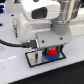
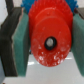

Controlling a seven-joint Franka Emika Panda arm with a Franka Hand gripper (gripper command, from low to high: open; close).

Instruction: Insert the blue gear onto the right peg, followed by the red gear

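Note:
The red gear (image 2: 47,37) fills the wrist view, held between my two teal pads (image 2: 21,42). A dark hole shows at the middle of its hub. Behind its top edge peeks the toothed rim of the blue gear (image 2: 42,3). In the exterior view my gripper (image 1: 51,50) hangs low over the black-bordered pale plate (image 1: 34,60), with the red gear (image 1: 51,51) in it just above the blue gear (image 1: 50,56) that lies on the plate. The right peg is hidden by the gears and my hand.
The white robot arm (image 1: 42,15) and its black cable (image 1: 10,45) cross the exterior view's left and middle. The plate rests on a white table (image 1: 70,67). A dark object (image 2: 6,47) borders the wrist view beside one pad.

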